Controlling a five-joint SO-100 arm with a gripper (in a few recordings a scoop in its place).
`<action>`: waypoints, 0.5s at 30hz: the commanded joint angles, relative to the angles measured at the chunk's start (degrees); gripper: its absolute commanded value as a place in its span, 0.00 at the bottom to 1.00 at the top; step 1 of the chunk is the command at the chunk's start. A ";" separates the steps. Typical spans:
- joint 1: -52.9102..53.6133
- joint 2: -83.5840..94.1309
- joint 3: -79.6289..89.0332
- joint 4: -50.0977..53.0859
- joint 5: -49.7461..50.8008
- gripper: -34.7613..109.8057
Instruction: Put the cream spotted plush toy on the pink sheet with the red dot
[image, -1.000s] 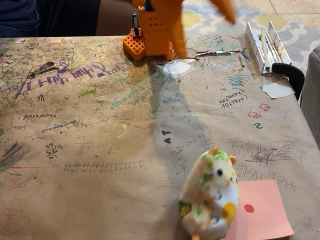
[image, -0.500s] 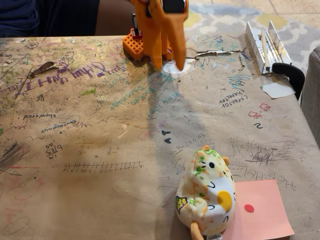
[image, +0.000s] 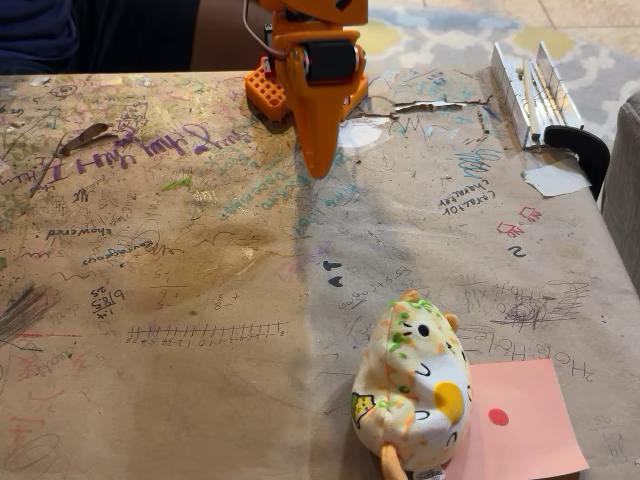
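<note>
Cream spotted plush toy (image: 412, 388) sits on the scribbled counter (image: 180, 300), overlapping the pink sheet's (image: 525, 420) left edge. The orange pincer (image: 318, 165) hangs well apart, fingers pressed together, empty.

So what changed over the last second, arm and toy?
The gripper swung down from the top edge and now points at the table near the arm's base, its jaws together and holding nothing. The cream spotted plush toy turned and settled, overlapping the left edge of the pink sheet. The sheet kept its place.
</note>
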 joint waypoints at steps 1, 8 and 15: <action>-4.04 25.40 4.75 10.02 0.35 0.24; -4.13 24.17 4.04 10.55 1.93 0.24; -0.97 24.61 4.04 10.72 4.57 0.24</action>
